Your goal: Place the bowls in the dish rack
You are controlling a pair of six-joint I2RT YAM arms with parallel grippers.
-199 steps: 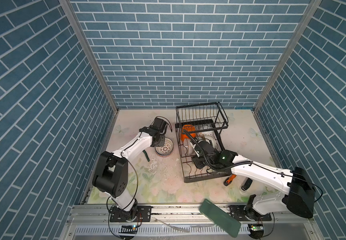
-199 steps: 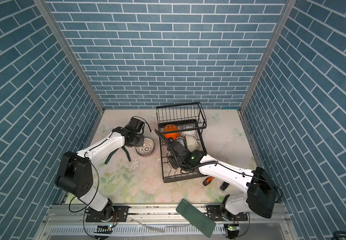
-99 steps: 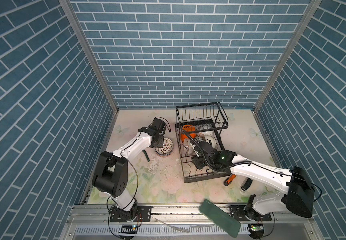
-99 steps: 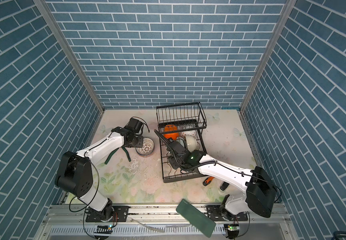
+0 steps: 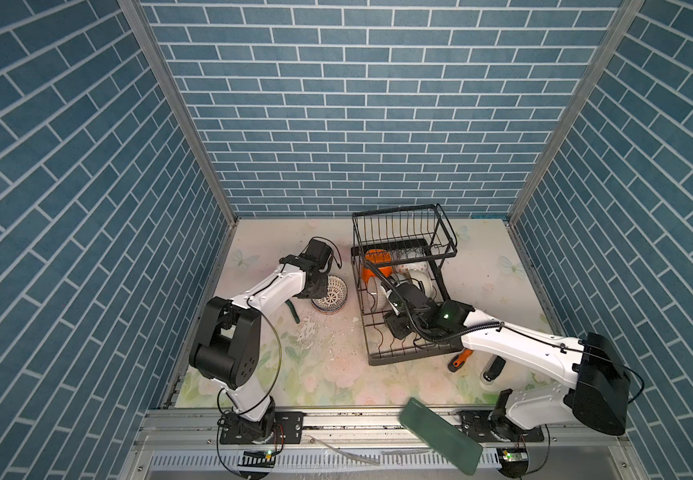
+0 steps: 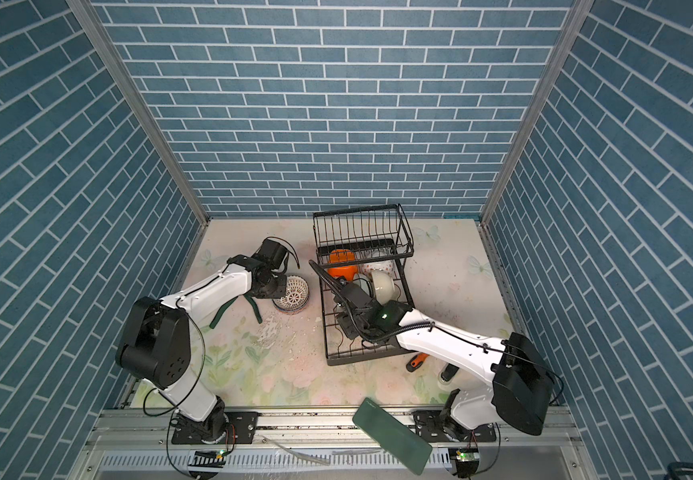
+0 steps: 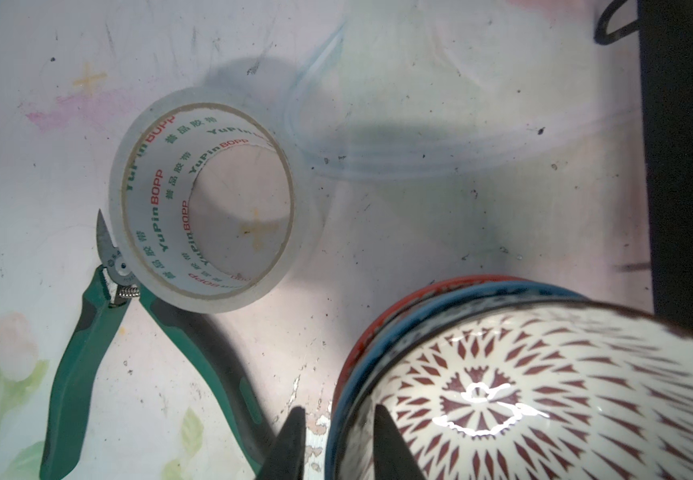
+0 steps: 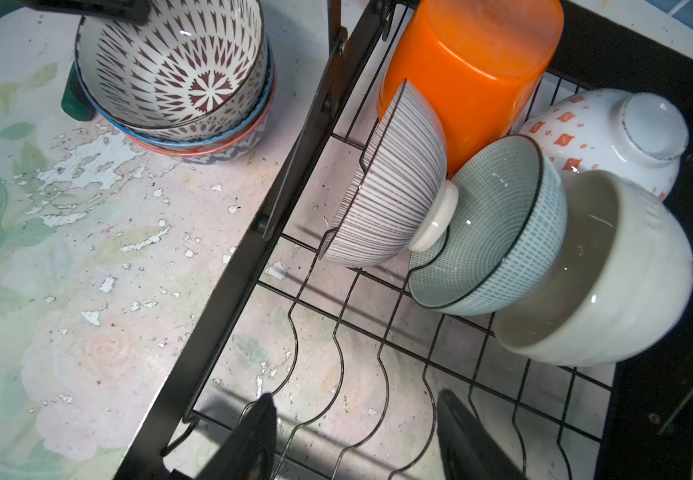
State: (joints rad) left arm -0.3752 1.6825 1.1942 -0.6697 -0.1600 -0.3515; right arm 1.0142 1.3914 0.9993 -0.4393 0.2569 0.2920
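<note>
A stack of three patterned bowls (image 5: 330, 293) (image 6: 293, 293) stands on the mat left of the dish rack (image 5: 403, 232) (image 6: 361, 228). My left gripper (image 7: 336, 409) (image 5: 315, 286) is partly open around the stack's rim (image 7: 523, 395), one finger inside the top bowl and one outside. The rack's lower tier holds an orange container (image 8: 469, 62) (image 5: 376, 266), a striped bowl (image 8: 394, 187), a pale green bowl (image 8: 490, 232), a cream bowl (image 8: 611, 282) and a white bowl with orange marks (image 8: 594, 133). My right gripper (image 8: 355, 397) (image 5: 384, 286) hangs open above the curved dividers, holding nothing.
A tape roll (image 7: 207, 199) and green-handled pliers (image 7: 87, 353) (image 5: 291, 309) lie beside the stack. An orange-handled tool (image 5: 459, 359) and a black cylinder (image 5: 492, 368) lie under my right arm. A dark green board (image 5: 440, 434) rests on the front rail.
My left wrist has shifted slightly at the stack of bowls. The right arm has stayed over the rack, its jaws unchanged.
</note>
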